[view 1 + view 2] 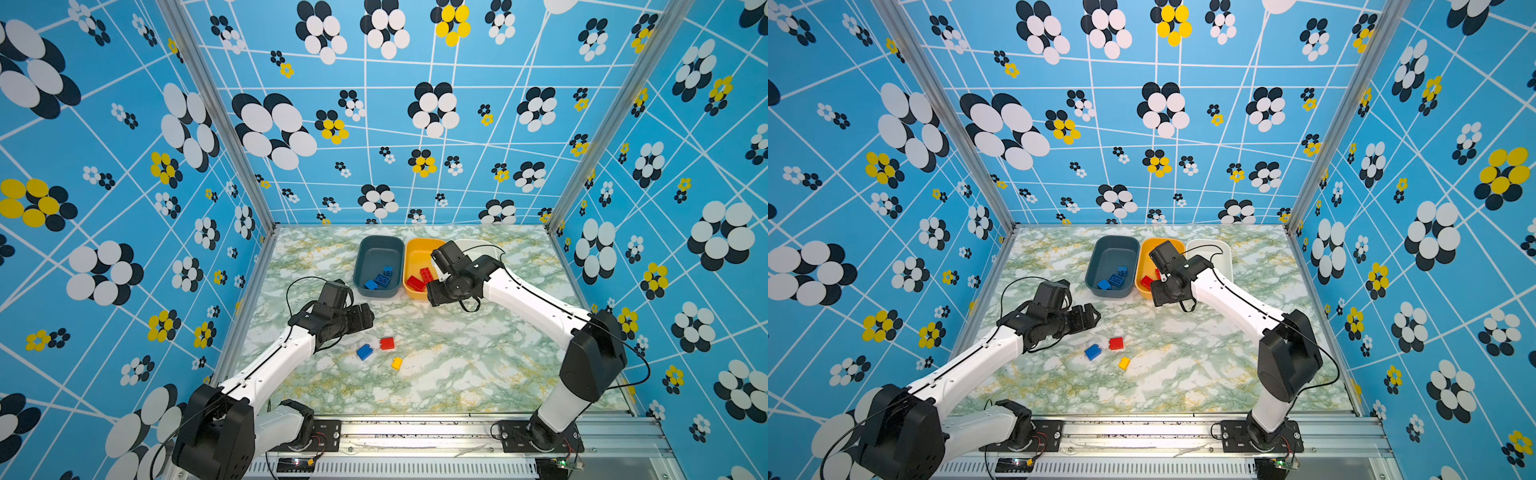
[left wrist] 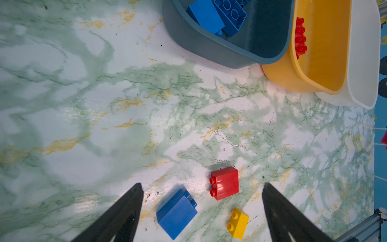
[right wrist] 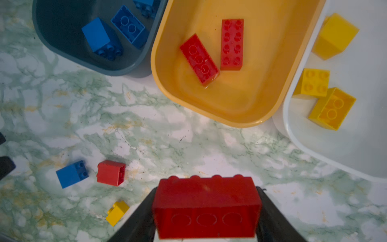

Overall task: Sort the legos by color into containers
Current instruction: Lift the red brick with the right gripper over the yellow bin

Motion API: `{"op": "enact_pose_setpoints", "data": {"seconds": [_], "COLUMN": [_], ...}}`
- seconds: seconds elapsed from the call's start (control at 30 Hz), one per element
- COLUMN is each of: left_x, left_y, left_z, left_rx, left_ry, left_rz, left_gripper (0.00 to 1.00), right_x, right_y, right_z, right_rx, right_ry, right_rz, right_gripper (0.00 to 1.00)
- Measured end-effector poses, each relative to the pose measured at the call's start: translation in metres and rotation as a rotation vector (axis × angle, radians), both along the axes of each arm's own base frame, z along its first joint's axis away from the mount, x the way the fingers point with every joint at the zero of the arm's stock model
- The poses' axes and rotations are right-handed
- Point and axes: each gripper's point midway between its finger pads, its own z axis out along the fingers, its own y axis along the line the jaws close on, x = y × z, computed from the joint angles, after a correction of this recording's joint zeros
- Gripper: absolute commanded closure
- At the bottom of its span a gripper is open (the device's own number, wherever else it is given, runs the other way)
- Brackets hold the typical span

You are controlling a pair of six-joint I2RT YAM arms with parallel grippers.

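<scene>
Three loose legos lie on the marble table: a blue brick (image 1: 364, 351), a red brick (image 1: 387, 343) and a yellow brick (image 1: 397, 363). My left gripper (image 2: 202, 185) hangs open just above and behind them, holding nothing. My right gripper (image 3: 207, 188) is shut on a long red brick (image 3: 206, 209), held over the table at the near end of the orange-yellow container (image 3: 240, 100). That tub holds two long red bricks (image 3: 232, 44). The teal container (image 3: 62, 21) holds blue bricks (image 3: 98, 37). The white container (image 3: 335, 146) holds yellow bricks (image 3: 314, 82).
The three tubs stand side by side at the back of the table (image 1: 478, 353), touching one another. Patterned blue walls on aluminium posts (image 1: 232, 137) close in the left, right and back. A metal rail (image 1: 415, 440) with both arm bases runs along the front edge.
</scene>
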Motion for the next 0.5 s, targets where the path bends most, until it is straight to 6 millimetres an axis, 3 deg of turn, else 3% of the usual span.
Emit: {"op": "enact_pose_setpoints", "data": {"seconds": [0.27, 0.5], "left_x": [-0.001, -0.001], "left_y": [0.001, 0.000], "left_z": [0.002, 0.002], "left_rx": [-0.003, -0.003], "left_ry": [-0.007, -0.007], "left_rz": [0.001, 0.000], "left_gripper": [0.10, 0.10], "right_x": [0.074, 0.120], "right_y": [0.006, 0.007], "right_z": [-0.003, -0.034], "right_rx": [0.012, -0.001], "right_ry": [-0.045, -0.027], "right_rz": [-0.038, -0.071], "right_gripper": [0.35, 0.34]}}
